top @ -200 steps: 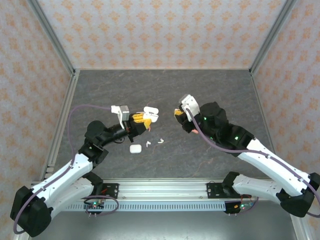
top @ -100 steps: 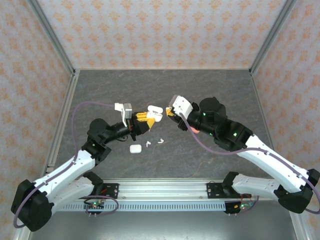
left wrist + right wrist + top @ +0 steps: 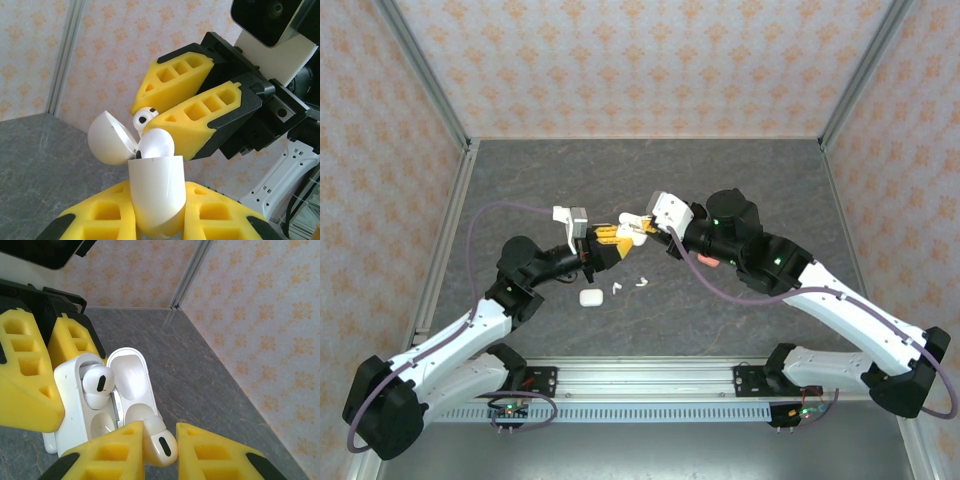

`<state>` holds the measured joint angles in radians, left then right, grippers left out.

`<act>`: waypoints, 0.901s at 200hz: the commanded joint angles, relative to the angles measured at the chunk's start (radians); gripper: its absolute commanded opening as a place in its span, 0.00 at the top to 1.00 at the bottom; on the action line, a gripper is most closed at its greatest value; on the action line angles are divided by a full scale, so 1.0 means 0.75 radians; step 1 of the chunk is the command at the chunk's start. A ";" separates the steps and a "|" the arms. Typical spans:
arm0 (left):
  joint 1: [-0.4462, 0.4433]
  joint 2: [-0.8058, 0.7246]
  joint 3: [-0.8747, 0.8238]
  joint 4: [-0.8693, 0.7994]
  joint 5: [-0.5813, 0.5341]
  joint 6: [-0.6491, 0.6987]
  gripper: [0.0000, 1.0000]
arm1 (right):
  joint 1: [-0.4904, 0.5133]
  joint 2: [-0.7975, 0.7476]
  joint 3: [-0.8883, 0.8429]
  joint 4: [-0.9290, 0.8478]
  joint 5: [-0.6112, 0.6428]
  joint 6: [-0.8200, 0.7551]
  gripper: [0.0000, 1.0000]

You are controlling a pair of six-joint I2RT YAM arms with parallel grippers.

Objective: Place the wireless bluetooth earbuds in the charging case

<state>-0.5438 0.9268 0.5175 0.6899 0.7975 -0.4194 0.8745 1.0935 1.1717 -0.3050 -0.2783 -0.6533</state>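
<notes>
The grey stone-patterned table lay inside patterned walls, and over its middle the left arm and right arm leaned in until their tools nearly met. The left gripper was clamped on the lower body of the charging case, holding it off the table with its lid swung open. The right gripper faced it from the other side, its yellow fingers pinched on one white earbud. That held earbud sat just at the open mouth of the case, beside the empty well; whether it touched the case could not be told. A second white earbud was seated in the other well, its rounded head standing above the rim. On the table below the left gripper, a closed white case rested alone. Just to its right lay two loose white earbuds, near each other but apart. A small pink thing showed at the edge of the right arm, too hidden to name.
</notes>
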 commanded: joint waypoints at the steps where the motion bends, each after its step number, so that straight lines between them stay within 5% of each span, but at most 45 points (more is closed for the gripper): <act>1: -0.013 -0.009 0.046 0.049 0.025 0.017 1.00 | 0.010 0.004 0.040 0.038 -0.041 -0.018 0.80; 180: -0.013 -0.043 0.030 0.019 -0.010 0.060 1.00 | 0.010 -0.012 0.059 -0.132 -0.223 0.093 0.78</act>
<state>-0.5503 0.9142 0.5175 0.6693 0.8047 -0.3950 0.8742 1.0912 1.1831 -0.3538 -0.3656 -0.6140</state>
